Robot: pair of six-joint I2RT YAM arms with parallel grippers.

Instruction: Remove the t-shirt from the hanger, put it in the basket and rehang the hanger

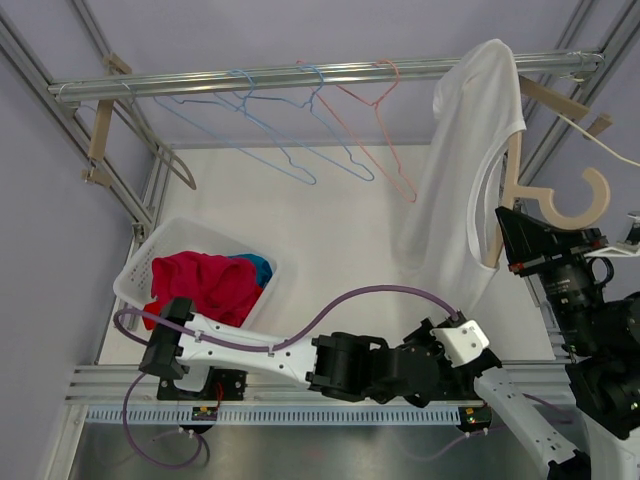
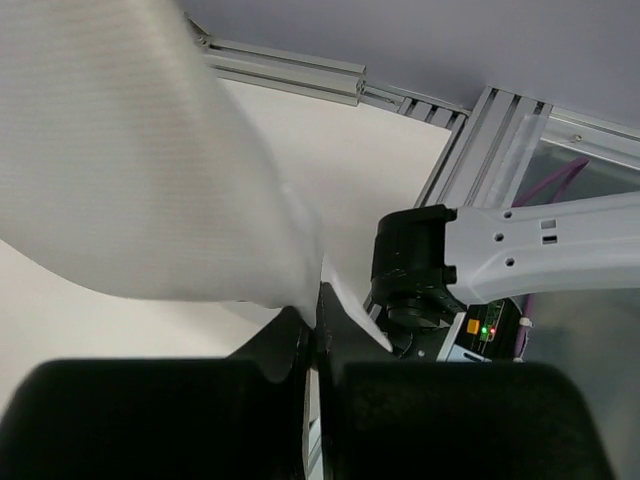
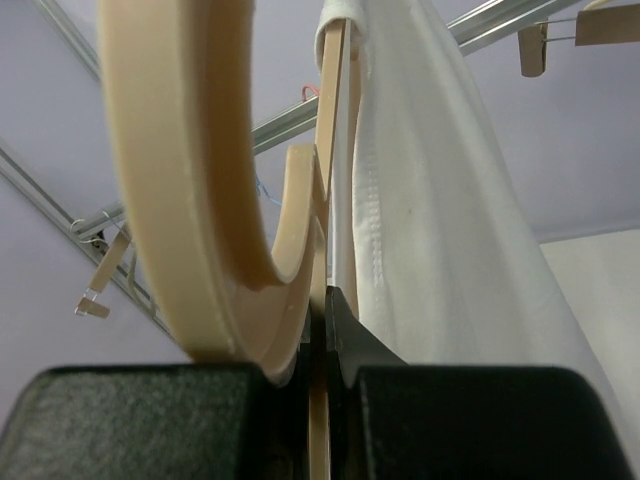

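Only the top view shows one white plastic laundry basket (image 1: 133,262) on the surface (image 1: 330,230), then three thin wire hangers (image 1: 300,135). Left wrist view alone shows left fingers (image 2: 285,350) pinching the hanging white t-shirt (image 1: 470,150) hem; right fingers (image 3: 350,345) clamp its one pale wooden hanger (image 3: 180,200).

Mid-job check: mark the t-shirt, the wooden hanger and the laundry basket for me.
t-shirt (image 1: 465,150), top view, middle of the hanging fabric.
wooden hanger (image 3: 180,150), right wrist view, on its curved hook.
laundry basket (image 1: 133,262), top view, on its left rim.
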